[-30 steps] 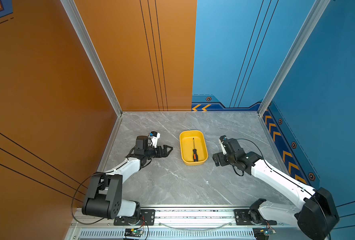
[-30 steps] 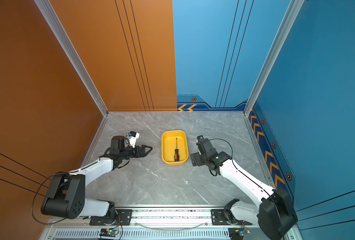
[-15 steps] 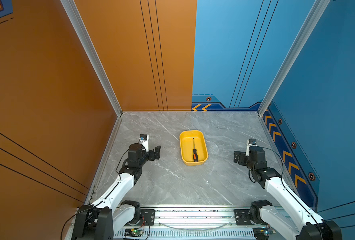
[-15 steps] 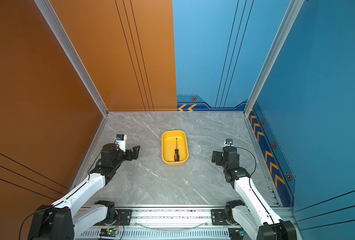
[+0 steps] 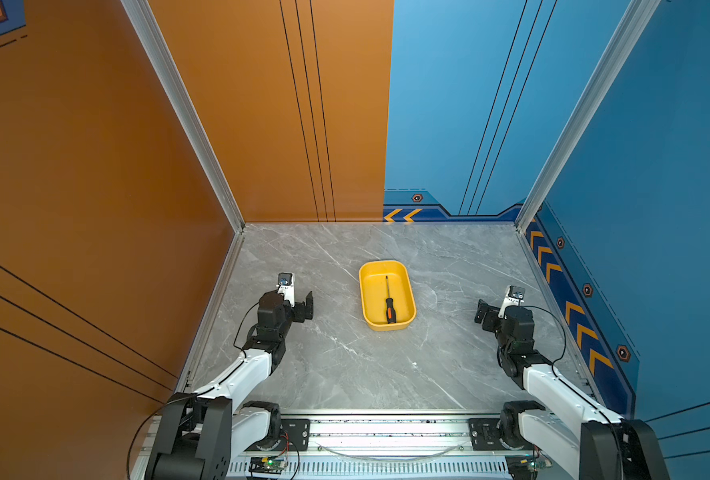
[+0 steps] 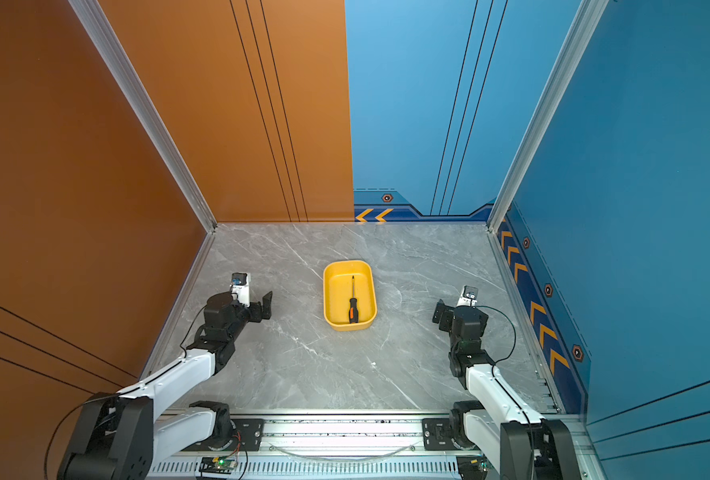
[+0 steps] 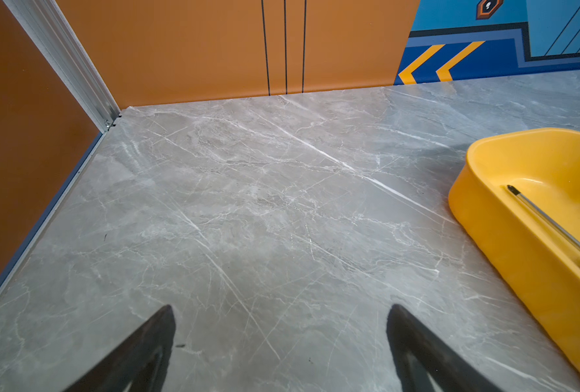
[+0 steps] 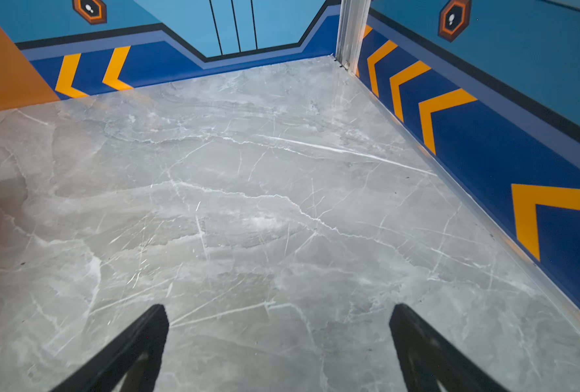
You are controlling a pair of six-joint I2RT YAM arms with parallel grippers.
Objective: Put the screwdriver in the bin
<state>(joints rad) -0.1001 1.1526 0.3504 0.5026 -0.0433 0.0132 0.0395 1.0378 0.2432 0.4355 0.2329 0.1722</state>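
Screwdriver (image 5: 388, 305) lies flat inside yellow bin (image 5: 403, 286), handle toward the arm bases, bin mid-desk (image 5: 345, 365); left jaws and right jaws sit well apart on either side of bin, both spread wide, holding nothing, over bare desk.

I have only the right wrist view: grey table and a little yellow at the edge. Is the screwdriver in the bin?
Observer: Yes, in both top views the screwdriver lies flat inside the bin.
Operator: Where is its handle?
Observer: At the bin's near end; the tip points to the far end.
Operator: And the left side?
Observer: The left end effector is open and empty, over bare table left of the bin.
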